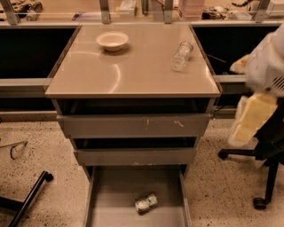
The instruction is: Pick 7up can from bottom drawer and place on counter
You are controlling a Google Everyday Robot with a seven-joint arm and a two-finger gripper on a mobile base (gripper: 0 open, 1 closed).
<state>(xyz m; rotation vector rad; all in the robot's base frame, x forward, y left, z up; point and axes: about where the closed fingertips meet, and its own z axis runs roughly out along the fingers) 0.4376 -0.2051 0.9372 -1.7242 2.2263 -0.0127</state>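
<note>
The can (146, 203) lies on its side in the pulled-out bottom drawer (111, 195), a little right of its middle and clear of both side rails. The desk (146, 75) above carries a bowl (112, 41) near its back-left corner and a bottle (181, 56) lying near the right edge, leaving the middle and front edge open. The pincer (252, 119) hangs beyond the front-right corner, off the desk; it is fully open.

setting: robot test lab in an office-type workspace.
grey drawer cabinet (133, 126) with tan counter (133, 71), speckled floor (44, 146), wheeled office chair (271, 181), cluttered bench (57, 11) behind; robot gripper (250, 119) hangs at right edge beside the cabinet.
</note>
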